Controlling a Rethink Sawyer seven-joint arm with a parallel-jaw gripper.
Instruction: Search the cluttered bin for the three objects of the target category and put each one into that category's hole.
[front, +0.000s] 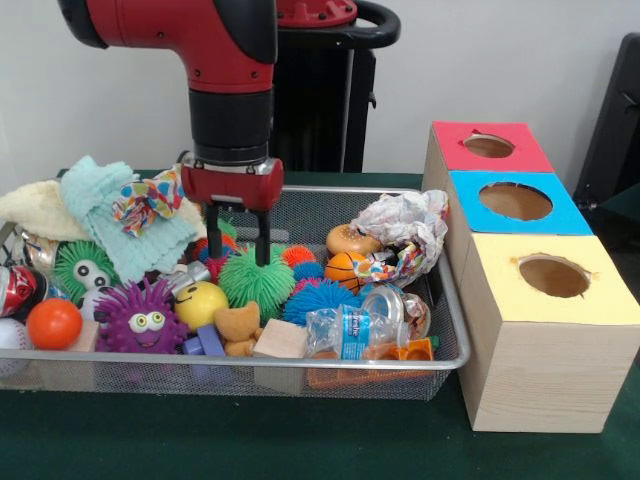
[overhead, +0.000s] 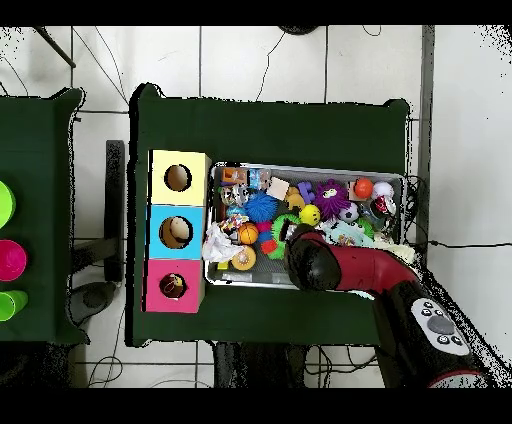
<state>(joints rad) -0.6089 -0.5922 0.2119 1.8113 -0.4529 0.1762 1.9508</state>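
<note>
Green cloth covers the table (front: 300, 440) where a wire bin (front: 230, 362) sits packed with toys, three wooden boxes lined up along its side. Nearest the front-view camera stands the yellow box (front: 555, 330); behind it comes the blue box (front: 520, 205), and farthest back the red box (front: 488, 147), its round hole (front: 489, 146) showing dark. From overhead, something pale lies inside the blue box's opening.

Along the bin's near rim rest a clear bottle (front: 345, 332), a wooden block (front: 280, 340) and a tan bear (front: 238, 326), the bear leaning between a yellow ball (front: 200, 304) and the block. A purple puffer (front: 142, 318) with googly eyes and an orange ball (front: 53, 323) sit toward the other near corner. Mid-bin lie a blue puffer (front: 322, 297) and a green puffer (front: 258, 280). Farther back are a crumpled paper wad (front: 410, 228), a small basketball (front: 347, 269) and a heap of pale towels (front: 110, 215). No duck or tiger can be made out among the clutter.

Sawyer's red arm (front: 200, 40) drops into the middle of the bin, its gripper (front: 238, 236) held with the two black fingers (front: 262, 240) set apart and pointing straight down, tips at the top of the green puffer. Nothing is clamped between them.
</note>
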